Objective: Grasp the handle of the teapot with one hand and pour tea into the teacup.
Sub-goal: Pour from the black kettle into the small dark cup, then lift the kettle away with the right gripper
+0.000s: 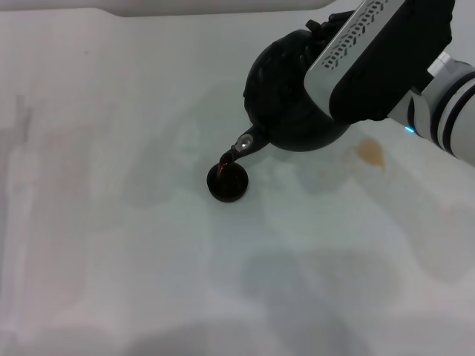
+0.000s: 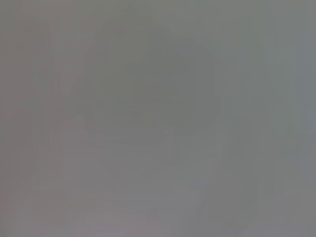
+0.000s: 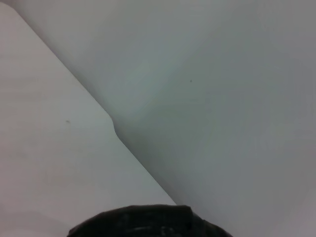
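Right arm – white and black housing – enters from the far right in the head view. The right gripper sits at the top of the large round squat black teapot, where the handle would be; the fingers and the handle itself are hidden behind the arm housing, so how far the hand is open cannot be told, though it is holding the handle. The teapot hangs clear of the white tabletop, at centre-right and far in the scene, tilted with its short curved spout pointing down toward the near left.

A thin dark-brown stream of tea runs from the spout tip into the tiny round dark handleless teacup. The teacup stands upright on the tabletop, just below and to the near left of the spout, near the middle of the scene; dark liquid shows inside it.

A small orange-brown stain lies on the tabletop to the right of the teapot, near the arm.

Right wrist view: only a dark curved edge of the teapot against pale surfaces.

Left wrist view: a uniform grey field, nothing identifiable – the left gripper does not appear anywhere.
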